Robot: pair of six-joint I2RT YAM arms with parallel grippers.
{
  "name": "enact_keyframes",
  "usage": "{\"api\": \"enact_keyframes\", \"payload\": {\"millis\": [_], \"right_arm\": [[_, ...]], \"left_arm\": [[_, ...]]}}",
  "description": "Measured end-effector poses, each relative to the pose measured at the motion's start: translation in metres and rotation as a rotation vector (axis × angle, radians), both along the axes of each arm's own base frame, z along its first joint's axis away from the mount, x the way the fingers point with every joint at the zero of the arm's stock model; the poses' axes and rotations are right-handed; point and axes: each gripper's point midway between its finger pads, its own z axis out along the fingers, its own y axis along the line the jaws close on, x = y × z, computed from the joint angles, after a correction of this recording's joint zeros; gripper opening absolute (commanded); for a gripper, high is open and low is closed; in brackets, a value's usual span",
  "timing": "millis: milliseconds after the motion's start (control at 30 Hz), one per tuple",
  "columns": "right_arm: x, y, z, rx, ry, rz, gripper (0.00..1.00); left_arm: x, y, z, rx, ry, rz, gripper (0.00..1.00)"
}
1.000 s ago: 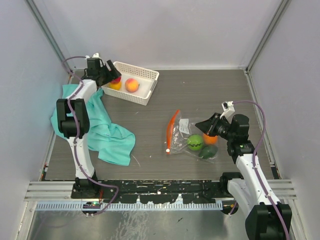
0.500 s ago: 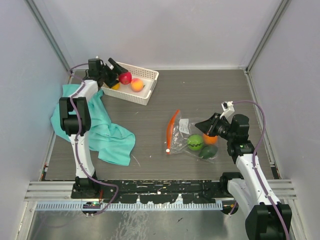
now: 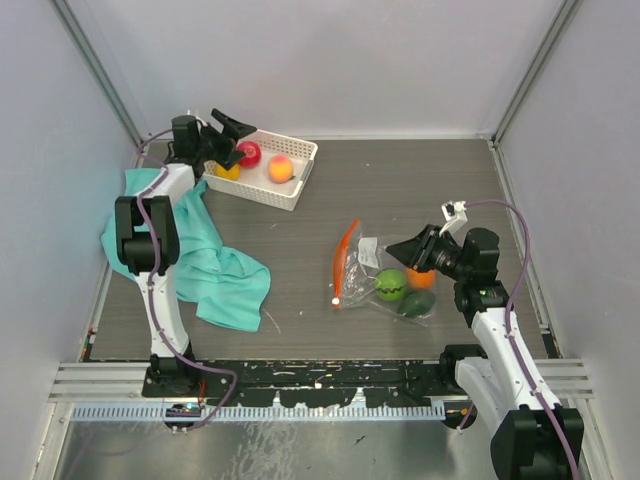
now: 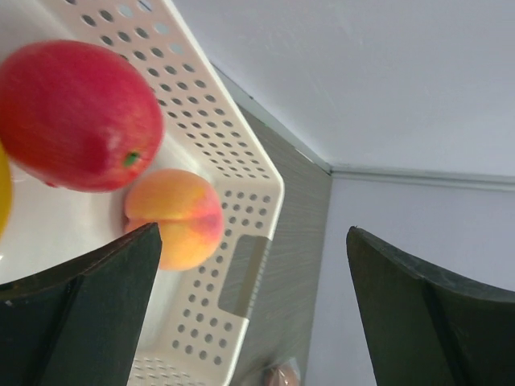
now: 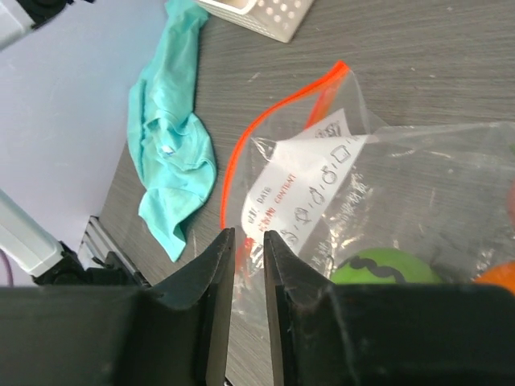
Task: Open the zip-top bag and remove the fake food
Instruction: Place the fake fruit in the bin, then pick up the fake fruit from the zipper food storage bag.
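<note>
Fake food (image 3: 390,285) lies in the zip-top bag (image 5: 386,169), just ahead of my right gripper (image 5: 249,237), whose fingers are almost together; whether they pinch film I cannot tell. My left gripper (image 4: 253,241) hangs wide apart over the white basket (image 4: 233,161). I should bring it low to the zipper (image 3: 346,255) mouth; the teal cloth (image 3: 220,270) lies beside that path.

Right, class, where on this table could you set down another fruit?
Bare table lies behind the zip-top bag, from the basket to the right wall, and between cloth and bag. Crowded: far-left corner, with basket, cloth, left gripper.
</note>
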Motion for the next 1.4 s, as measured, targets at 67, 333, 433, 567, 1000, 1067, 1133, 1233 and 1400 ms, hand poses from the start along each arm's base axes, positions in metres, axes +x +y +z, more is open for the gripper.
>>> {"api": "enact_keyframes", "payload": {"millis": [67,333,433,567,1000,1067,1133,1233,1400], "right_arm": [[0.0,0.003,0.006,0.02,-0.015,0.014,0.31],[-0.003,0.015,0.035,0.123,-0.088,0.076,0.43],[-0.004,0.018,0.047,0.16,-0.12,0.097,0.5],[-0.005,0.023,0.061,0.208,-0.153,0.128,0.57],[0.004,0.05,0.105,0.249,-0.213,0.239,0.63],[0.006,0.06,0.121,0.228,-0.251,0.268,0.63],[0.007,0.069,0.135,0.207,-0.282,0.29,0.63],[0.009,0.086,0.152,0.166,-0.317,0.32,0.63],[0.012,0.115,0.164,0.076,-0.334,0.35,0.63]], "left_arm": [[-0.005,-0.005,0.01,-0.046,-0.022,-0.012,0.98],[-0.037,-0.034,0.072,-0.197,-0.161,-0.112,0.98],[-0.054,-0.05,0.091,-0.216,-0.217,-0.163,0.98],[-0.079,-0.082,0.113,-0.233,-0.285,-0.26,0.98],[-0.193,-0.166,0.159,-0.129,-0.551,-0.547,0.98],[-0.21,-0.169,0.164,-0.114,-0.606,-0.571,0.98],[-0.224,-0.169,0.166,-0.105,-0.652,-0.587,0.98],[-0.238,-0.165,0.163,-0.087,-0.705,-0.596,0.98],[-0.264,-0.154,0.14,-0.022,-0.748,-0.598,0.98]]}}
